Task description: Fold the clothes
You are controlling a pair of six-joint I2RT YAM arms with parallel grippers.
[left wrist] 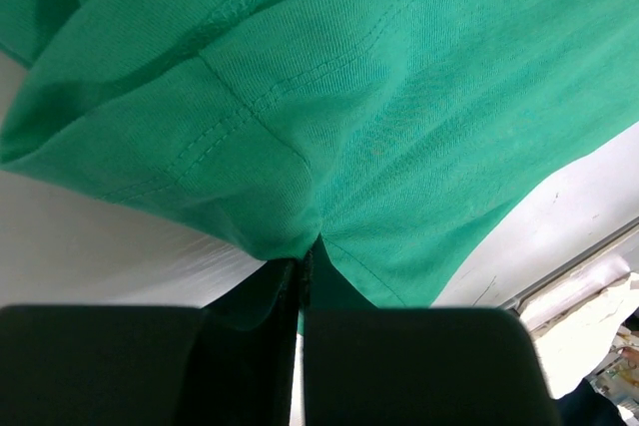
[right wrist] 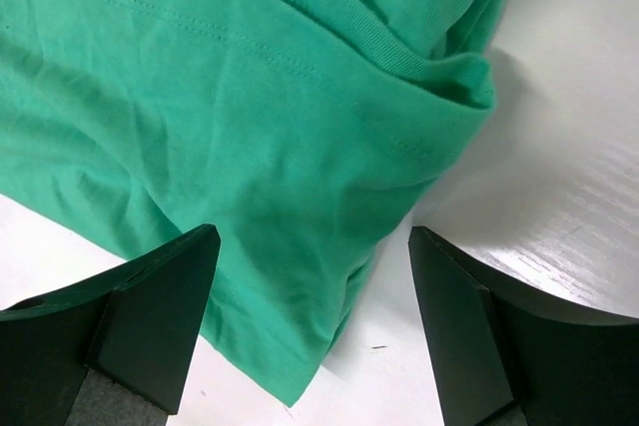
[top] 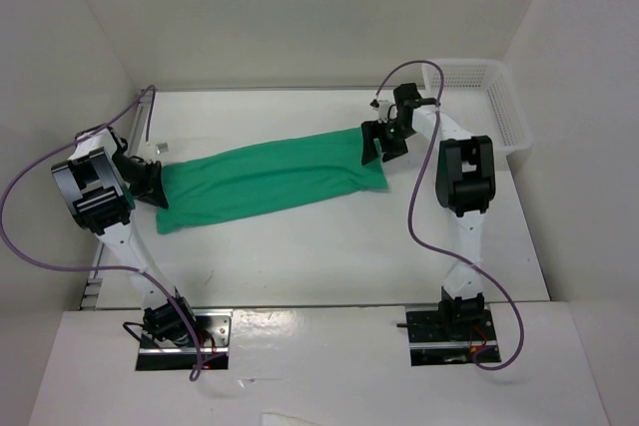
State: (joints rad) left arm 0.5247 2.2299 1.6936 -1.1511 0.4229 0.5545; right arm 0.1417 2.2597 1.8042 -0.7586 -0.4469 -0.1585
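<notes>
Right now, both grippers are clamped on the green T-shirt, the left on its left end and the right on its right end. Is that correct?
Not quite. The left gripper is shut on the green T-shirt at its left end, but the right gripper is not clamped. The right wrist view shows its jaws standing wide apart over the shirt's right end, gripping nothing.

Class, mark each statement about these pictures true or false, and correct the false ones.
1. The shirt stretches as a long band from the left tool to the right tool. True.
2. The left tool is shut on the shirt. True.
3. The right tool grips the shirt. False: its fingers stand open over the shirt's end.
4. A basket stands at the far right, apart from the shirt. True.
5. The shirt lies in the basket. False: it lies on the table.
</notes>
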